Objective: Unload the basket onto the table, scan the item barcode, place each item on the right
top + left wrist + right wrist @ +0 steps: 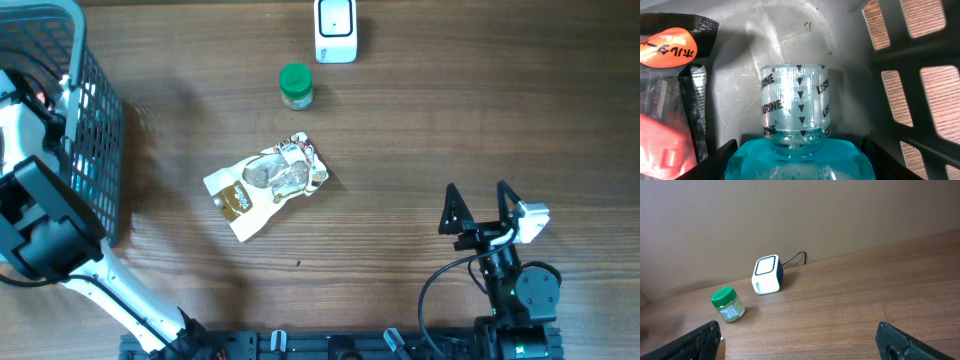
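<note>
Bottle [796, 115] lies between left jaws, neck pointing ahead; grip I cannot tell. Right jaws released, well apart.

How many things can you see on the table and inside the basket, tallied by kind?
Scanner: 1
Jar: 1
Pouch: 1
Basket: 1
Bottle: 1 (in the basket)
Packet: 1 (in the basket, beside the bottle)
Total: 6

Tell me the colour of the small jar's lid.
Green lid, clearest from the right wrist.
</note>
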Motion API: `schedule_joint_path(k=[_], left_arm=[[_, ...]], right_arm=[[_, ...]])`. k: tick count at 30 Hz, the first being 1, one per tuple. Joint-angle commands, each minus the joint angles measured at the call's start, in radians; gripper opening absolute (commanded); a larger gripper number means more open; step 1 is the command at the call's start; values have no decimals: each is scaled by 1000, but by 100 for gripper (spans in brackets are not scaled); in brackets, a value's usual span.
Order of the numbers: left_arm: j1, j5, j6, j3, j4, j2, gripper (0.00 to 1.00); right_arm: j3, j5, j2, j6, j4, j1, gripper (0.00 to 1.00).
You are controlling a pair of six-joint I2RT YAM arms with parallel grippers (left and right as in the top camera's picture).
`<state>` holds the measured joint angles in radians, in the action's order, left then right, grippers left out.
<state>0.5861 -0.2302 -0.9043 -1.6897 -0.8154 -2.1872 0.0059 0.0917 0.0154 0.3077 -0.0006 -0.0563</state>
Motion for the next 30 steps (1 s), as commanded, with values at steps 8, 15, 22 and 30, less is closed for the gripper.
schedule_joint_path(k=[8, 15, 22, 30], left_arm=[[-5, -16, 3, 1, 10, 39, 50], [-5, -5, 48, 1, 26, 139, 49], [-5, 2, 75, 1, 26, 230, 48], [-5, 18, 101, 1, 16, 353, 45]], right_arm=[[-1, -13, -8, -17, 2, -3, 100], [-1, -13, -8, -17, 2, -3, 100], [-1, -13, -8, -17, 2, -3, 100], [-1, -13, -8, -17, 2, -3, 100]])
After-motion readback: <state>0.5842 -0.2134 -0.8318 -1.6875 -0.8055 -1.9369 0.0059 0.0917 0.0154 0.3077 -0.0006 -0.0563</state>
